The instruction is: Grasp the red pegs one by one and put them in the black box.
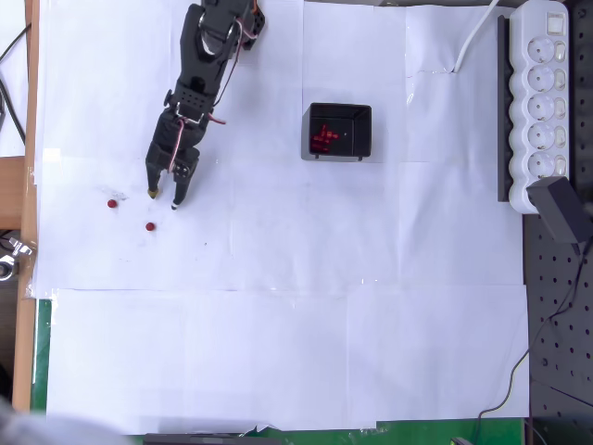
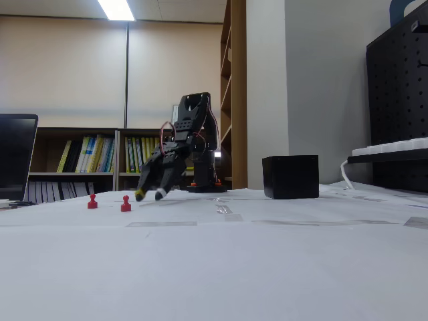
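**Two pegs left, and both are easy to knock**

Two red pegs (image 1: 149, 225) (image 1: 112, 203) stand upright on the white paper (image 1: 278, 352), small pawn-shaped pieces near the gripper (image 1: 163, 198). Its jaws are parted and empty, hovering just above. A slightly off descent could tip a peg. Farther off, the black box (image 1: 363, 133) holds a red cluster.

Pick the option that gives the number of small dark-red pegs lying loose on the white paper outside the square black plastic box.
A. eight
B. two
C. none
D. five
B: the overhead view shows one small dark-red peg and a second dark-red peg on the white paper near the open gripper; the other red pieces lie clustered inside the square black plastic box.
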You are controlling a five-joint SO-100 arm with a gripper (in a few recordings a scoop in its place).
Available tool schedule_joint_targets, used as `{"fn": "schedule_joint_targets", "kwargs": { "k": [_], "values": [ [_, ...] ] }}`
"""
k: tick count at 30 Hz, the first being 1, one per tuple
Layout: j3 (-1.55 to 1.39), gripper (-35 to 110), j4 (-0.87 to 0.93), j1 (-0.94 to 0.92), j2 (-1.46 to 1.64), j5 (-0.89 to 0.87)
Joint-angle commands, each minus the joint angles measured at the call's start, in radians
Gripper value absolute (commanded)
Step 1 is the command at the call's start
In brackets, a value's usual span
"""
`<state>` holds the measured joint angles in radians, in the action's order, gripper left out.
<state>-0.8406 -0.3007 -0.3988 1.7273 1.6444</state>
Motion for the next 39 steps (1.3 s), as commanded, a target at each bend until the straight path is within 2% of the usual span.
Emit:
{"fn": "schedule_joint_targets", "kwargs": {
  "k": [1, 9, 20, 39],
  "values": [
    [-0.095, 15, -0.014, -0.012, 0.035, -0.005],
    [-0.201, 15, 0.026, -0.003, 0.141, -0.025],
    [-0.27, 15, -0.06, 0.002, 0.236, -0.138],
    [-0.337, 15, -0.114, 0.017, 0.296, -0.129]
  ]
}}
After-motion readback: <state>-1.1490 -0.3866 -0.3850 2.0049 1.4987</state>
